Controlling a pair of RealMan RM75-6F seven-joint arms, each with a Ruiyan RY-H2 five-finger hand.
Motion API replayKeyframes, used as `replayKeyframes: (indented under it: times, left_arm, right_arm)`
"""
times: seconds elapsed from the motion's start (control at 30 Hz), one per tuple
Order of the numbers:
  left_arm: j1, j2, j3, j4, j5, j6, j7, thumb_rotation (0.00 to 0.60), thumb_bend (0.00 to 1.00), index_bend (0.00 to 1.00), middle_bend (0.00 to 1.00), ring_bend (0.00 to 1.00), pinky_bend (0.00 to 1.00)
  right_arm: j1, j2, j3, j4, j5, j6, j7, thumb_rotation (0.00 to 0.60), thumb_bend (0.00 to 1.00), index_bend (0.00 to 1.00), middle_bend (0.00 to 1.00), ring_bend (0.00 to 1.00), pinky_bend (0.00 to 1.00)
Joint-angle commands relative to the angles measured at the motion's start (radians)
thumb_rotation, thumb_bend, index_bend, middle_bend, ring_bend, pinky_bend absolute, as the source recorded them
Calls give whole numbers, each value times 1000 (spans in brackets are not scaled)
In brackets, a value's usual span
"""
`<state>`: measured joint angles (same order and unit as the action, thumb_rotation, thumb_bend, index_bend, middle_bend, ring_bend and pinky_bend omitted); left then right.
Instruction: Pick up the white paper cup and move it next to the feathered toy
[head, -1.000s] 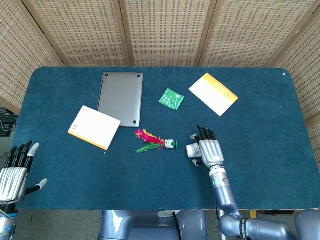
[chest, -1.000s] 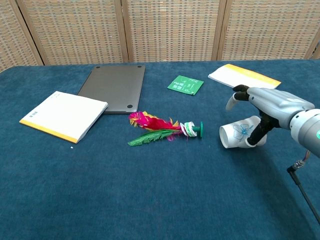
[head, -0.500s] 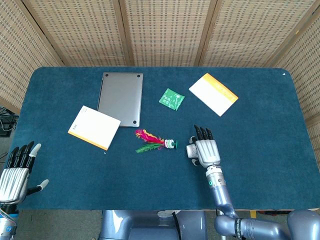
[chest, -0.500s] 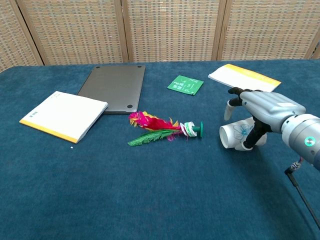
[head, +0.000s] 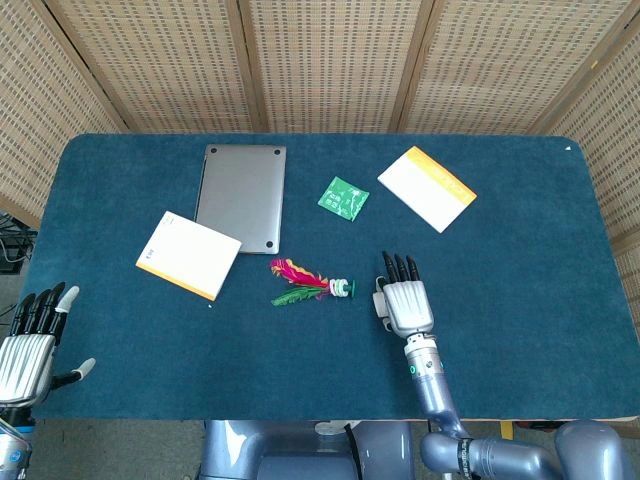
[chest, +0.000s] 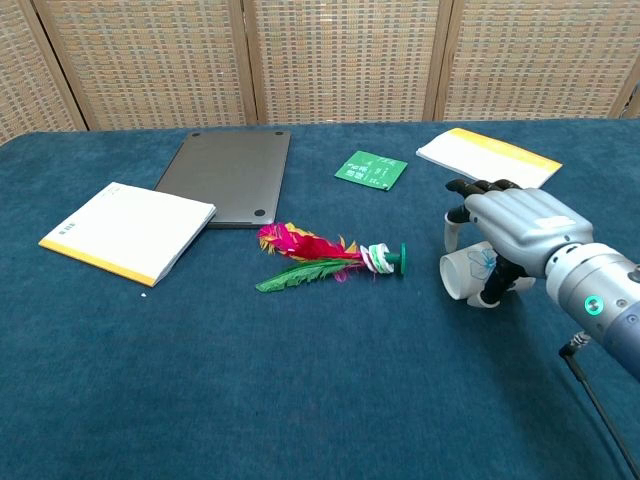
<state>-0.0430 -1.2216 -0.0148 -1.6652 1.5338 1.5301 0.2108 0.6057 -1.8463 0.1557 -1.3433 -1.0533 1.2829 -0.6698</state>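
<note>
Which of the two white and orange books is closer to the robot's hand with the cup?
The book at the table's far right, beyond the right hand. The other lies left, beside the laptop.

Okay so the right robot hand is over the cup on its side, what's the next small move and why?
Probably close the right robot hand around the white paper cup. The cup lies on its side on the table, base toward the feathered toy, with the fingers draped over it but apparently not yet wrapped tight. A firm grip has to come before lifting.

Silver-grey right robot hand (chest: 515, 225) with black fingertips; its wrist seemingly carries a small green light.
</note>
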Motion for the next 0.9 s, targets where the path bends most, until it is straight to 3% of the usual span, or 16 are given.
replayKeyframes:
  times: [0.03, 0.3, 0.53, 0.63, 0.9]
  left_arm:
    - [-1, 0, 0, 0, 0, -1, -1, 600, 111, 0, 0, 0, 0]
    - [-1, 1, 3, -2, 3, -3, -1, 600, 112, 0, 0, 0, 0]
    - [-3, -1, 5, -2, 2, -7, 5, 600, 111, 0, 0, 0, 0]
    - [-1, -1, 6, -6, 7, -2, 7, 600, 112, 0, 0, 0, 0]
    - [-1, -3, 4, -5, 7, 1, 14, 600, 112, 0, 0, 0, 0]
  right_arm:
    - [0, -15, -5, 23, -27, 16, -10, 600, 253, 474, 7, 0, 0]
    - [-10, -16, 4, 30, -40, 17, -12, 600, 258, 510, 34, 0, 0]
    - [-33, 28, 53, -91, -35, -9, 122, 600, 259, 522, 32, 0, 0]
    - [-60, 77, 125, -222, 55, -75, 276, 600, 259, 521, 24, 0, 0]
    - [-68, 130, 186, -300, 196, -167, 379, 600, 258, 520, 0, 0, 0]
